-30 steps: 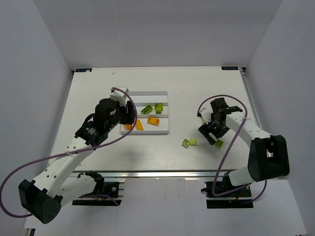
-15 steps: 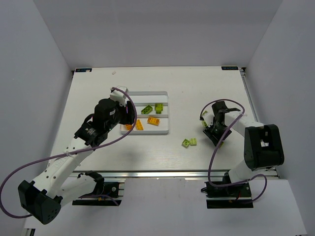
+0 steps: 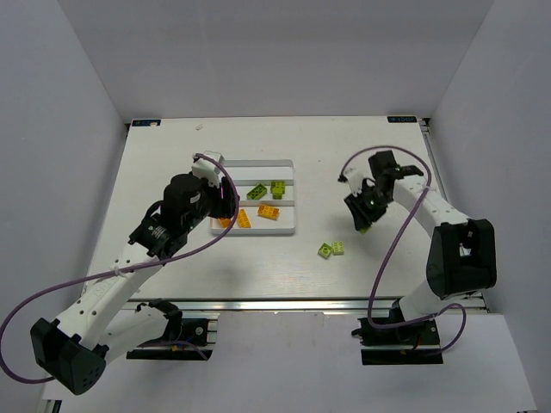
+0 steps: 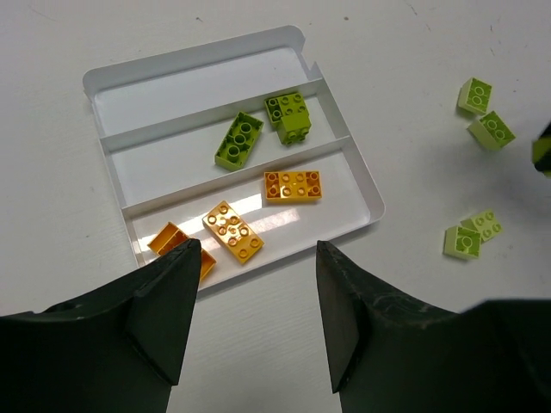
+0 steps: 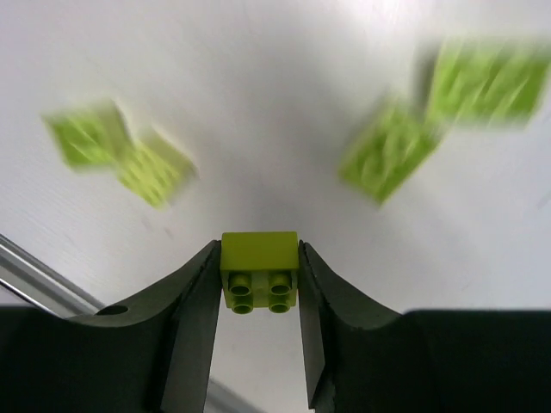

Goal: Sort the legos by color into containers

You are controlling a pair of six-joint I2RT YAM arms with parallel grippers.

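Lego brick in lime green studded plastic (image 5: 259, 271) is clamped between the dark fingers (image 5: 194, 327) of the right gripper (image 5: 257, 251), above the white table (image 3: 172, 155); the right wrist view alone shows us this grip plainly. We find the left gripper (image 4: 256, 258) with jaws apart and nothing between them, over the near rim of the flat white plastic tray (image 4: 112, 82). Its camera shows three green bricks (image 4: 238, 139) in the middle compartment, three orange bricks (image 4: 292, 185) in the nearest. Pale grey walls (image 3: 69, 86) enclose the table.
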